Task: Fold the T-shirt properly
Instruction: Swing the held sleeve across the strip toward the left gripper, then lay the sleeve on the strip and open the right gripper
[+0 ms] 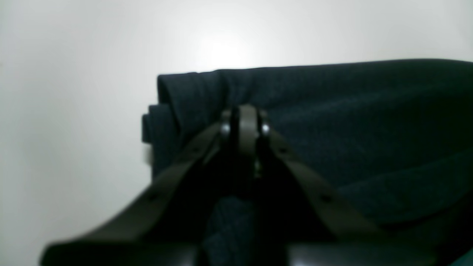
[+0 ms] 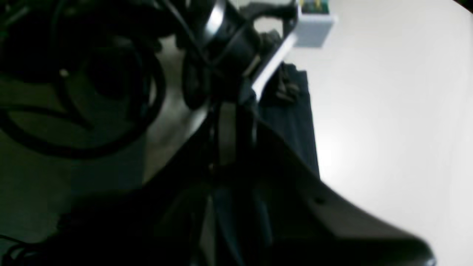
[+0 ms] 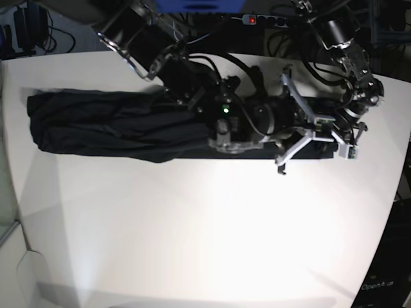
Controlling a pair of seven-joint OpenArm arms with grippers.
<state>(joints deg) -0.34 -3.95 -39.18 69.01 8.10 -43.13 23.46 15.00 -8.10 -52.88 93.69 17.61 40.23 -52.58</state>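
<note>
The black T-shirt (image 3: 109, 125) lies as a long, narrow, bunched band across the far part of the white table (image 3: 192, 244). My left gripper (image 1: 244, 118) is shut on the T-shirt's folded edge (image 1: 351, 122), with cloth showing between the jaws; in the base view it (image 3: 340, 140) is at the band's right end. My right gripper (image 2: 227, 125) looks shut, with dark cloth (image 2: 295, 122) under and past its tips. In the base view it (image 3: 307, 138) sits over the band, just left of the left gripper. Both arms hide the band's right half.
A power strip (image 3: 263, 19) and cables lie behind the table's far edge. The right arm's body (image 3: 192, 77) reaches in from the top left over the shirt. The left arm's white wrist box (image 2: 314, 22) is close ahead of my right gripper.
</note>
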